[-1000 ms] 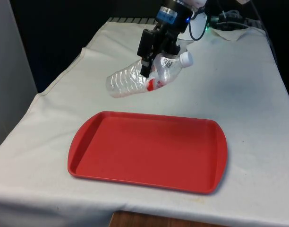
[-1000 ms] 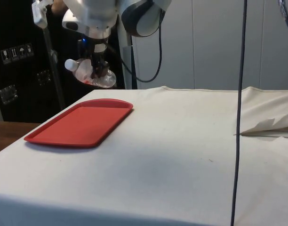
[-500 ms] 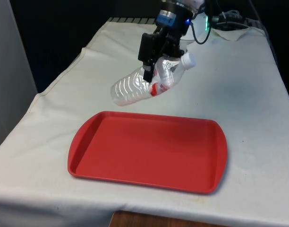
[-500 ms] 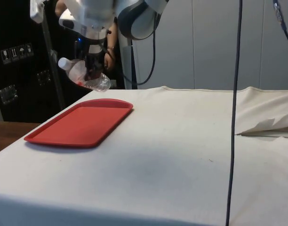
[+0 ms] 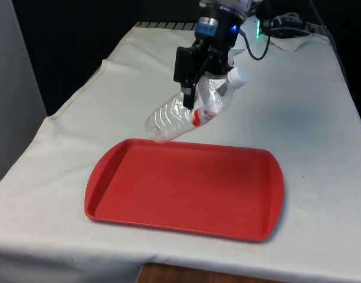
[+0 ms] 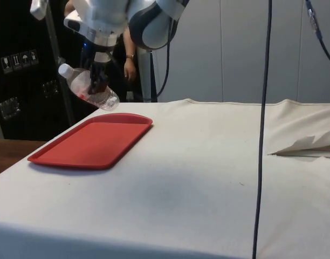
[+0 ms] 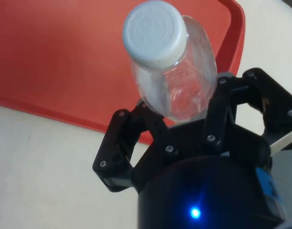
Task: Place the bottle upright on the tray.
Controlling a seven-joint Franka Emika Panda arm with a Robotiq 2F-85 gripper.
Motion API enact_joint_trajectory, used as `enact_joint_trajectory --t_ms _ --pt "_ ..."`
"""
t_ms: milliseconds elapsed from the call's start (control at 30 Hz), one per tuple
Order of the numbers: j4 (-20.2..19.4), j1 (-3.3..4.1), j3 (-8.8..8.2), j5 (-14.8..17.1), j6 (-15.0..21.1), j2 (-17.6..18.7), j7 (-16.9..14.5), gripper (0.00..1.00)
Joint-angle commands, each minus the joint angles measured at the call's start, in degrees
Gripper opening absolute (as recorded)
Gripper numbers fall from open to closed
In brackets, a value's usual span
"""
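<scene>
The gripper [image 5: 197, 93] is clamped on the clear plastic bottle [image 5: 189, 111] around its upper body, one black finger [image 7: 121, 143] on each side, holding it up in the air just above the far edge of the red tray [image 5: 239, 206].

The bottle's long axis runs on a steep diagonal. Its white cap [image 5: 236, 76] points up and toward the front view's right, and its ribbed base hangs down toward the tray, not touching it. In the side view the bottle [image 6: 89, 89] is tilted the same way, cap high.

There's a red and white label around the middle, but the writing isn't readable.

Compared to a second ago the bottle was lying closer to horizontal; now it's tipped noticeably more upright and has dropped nearer the tray.

A person's arm [image 6: 130, 51] shows behind the robot in the side view.
</scene>
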Motion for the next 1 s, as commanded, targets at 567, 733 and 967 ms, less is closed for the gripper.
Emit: enact_joint_trajectory --t_ms 567,733,967 --pt "1.03 -0.69 0.52 7.68 6.53 2.46 0.29 0.18" --pt "0.34 -0.97 0.63 9.28 8.48 2.52 0.23 0.18" --pt "-0.06 -0.57 -0.11 10.71 9.91 2.52 0.4 0.18"
